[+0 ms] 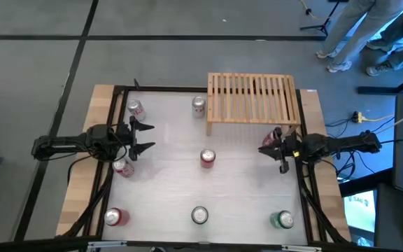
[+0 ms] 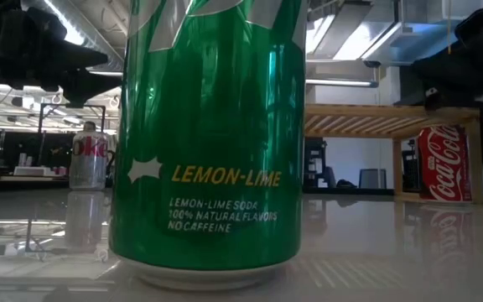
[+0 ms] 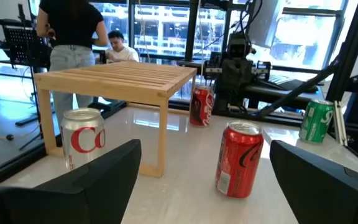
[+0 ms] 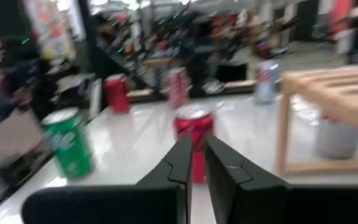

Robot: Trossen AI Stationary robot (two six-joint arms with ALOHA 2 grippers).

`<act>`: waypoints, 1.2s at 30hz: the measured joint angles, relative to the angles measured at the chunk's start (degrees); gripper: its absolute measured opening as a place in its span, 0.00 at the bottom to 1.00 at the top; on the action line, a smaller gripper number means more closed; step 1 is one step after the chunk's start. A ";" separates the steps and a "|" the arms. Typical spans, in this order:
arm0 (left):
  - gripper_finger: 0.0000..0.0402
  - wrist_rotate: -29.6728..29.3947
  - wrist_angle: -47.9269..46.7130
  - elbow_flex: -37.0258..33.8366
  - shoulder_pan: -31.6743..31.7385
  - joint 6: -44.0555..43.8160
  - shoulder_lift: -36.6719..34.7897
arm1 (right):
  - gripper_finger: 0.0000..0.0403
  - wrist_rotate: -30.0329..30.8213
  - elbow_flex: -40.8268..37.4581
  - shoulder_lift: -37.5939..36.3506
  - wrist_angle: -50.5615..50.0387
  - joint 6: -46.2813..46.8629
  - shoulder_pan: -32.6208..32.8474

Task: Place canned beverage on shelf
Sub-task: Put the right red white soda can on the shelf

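Note:
The light-wood slatted shelf [image 1: 254,98] stands on its short legs at the table's far right; nothing lies on its top. A red cola can [image 1: 273,136] stands upright on the table by the shelf's near right leg, and it shows in the low view [image 2: 443,164]. My right gripper [image 1: 268,148] hovers just near of that can with its fingers shut and empty [image 4: 197,144]. My left gripper [image 1: 142,137] is open and empty at the table's left, pointing toward the right [image 3: 205,149]. A red can [image 1: 207,158] stands at the table's centre.
Other upright cans: silver ones [image 1: 122,167] at far left [image 1: 136,108], far centre [image 1: 199,105], near my left gripper and near centre [image 1: 199,215]; a red one near left [image 1: 113,217]; a green one near right [image 1: 282,220]. People stand beyond the table [image 1: 355,35].

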 joint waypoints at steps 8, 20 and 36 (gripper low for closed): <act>0.87 -1.36 8.65 -0.02 0.02 4.01 0.02 | 0.09 7.45 6.75 0.84 -4.09 -0.94 0.00; 0.87 -6.91 11.46 -0.02 0.02 7.63 3.55 | 0.09 19.11 37.59 28.02 -37.56 15.28 0.00; 0.87 -5.90 15.44 -0.02 0.02 7.89 5.60 | 0.22 9.56 64.40 56.94 -79.65 45.00 0.02</act>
